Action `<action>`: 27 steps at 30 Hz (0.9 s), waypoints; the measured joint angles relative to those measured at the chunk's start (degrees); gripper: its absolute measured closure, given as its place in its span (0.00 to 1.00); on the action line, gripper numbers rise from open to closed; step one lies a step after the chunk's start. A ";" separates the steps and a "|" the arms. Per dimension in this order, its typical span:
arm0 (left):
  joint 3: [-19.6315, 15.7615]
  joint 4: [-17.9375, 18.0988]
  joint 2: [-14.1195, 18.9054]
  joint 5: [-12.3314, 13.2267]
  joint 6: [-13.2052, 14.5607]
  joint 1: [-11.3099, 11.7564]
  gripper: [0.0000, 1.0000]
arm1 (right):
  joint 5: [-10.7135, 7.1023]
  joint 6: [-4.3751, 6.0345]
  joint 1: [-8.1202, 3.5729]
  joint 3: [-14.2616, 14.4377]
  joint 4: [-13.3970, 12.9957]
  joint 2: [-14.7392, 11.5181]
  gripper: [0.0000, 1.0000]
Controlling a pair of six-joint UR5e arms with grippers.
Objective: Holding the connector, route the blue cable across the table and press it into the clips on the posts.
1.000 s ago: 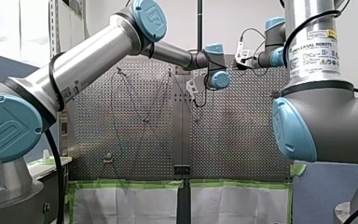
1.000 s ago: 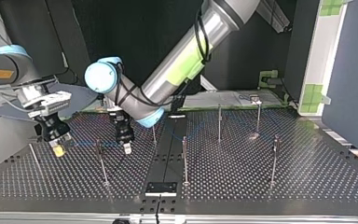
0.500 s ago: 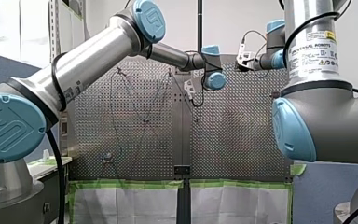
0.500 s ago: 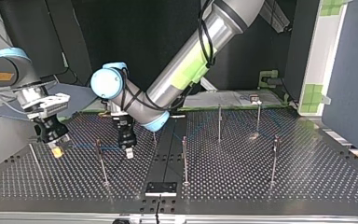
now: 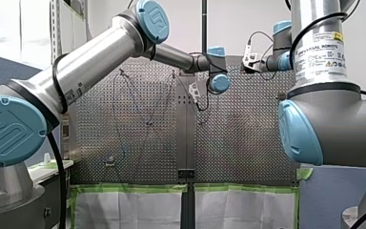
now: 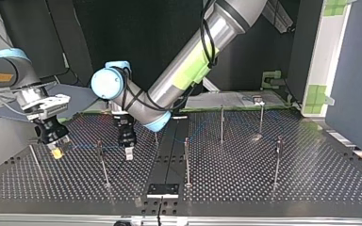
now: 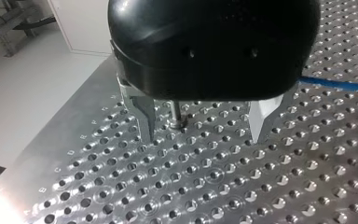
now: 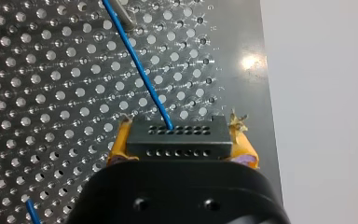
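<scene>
Left gripper (image 7: 201, 137) just shifted; jaws spread, a thin metal post (image 7: 177, 119) between them. Right gripper (image 8: 181, 145) pinches the black holed connector (image 8: 177, 133); clipping looks near.

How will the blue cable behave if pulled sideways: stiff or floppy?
Probably floppy: the blue cable is thin, yet it runs straight from the connector, so it seems taut. It is likely light. The connector, clamped between yellow pads, should hardly slip.
</scene>
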 joint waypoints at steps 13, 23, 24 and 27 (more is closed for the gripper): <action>-0.03 -4.87 1.00 1.22 -2.56 -0.68 0.00 | 0.00 -0.01 0.00 0.00 0.05 0.01 1.00; -2.39 -9.41 4.50 1.24 -3.57 -2.93 0.00 | 0.00 0.02 -0.07 0.00 0.14 0.01 1.00; -2.76 -9.51 4.89 1.35 -3.49 -3.05 0.00 | 0.00 0.01 -0.07 0.00 0.15 0.01 1.00; -4.17 -8.94 6.29 1.59 -3.21 -3.34 0.00 | 0.00 -0.01 -0.07 0.00 0.17 0.01 1.00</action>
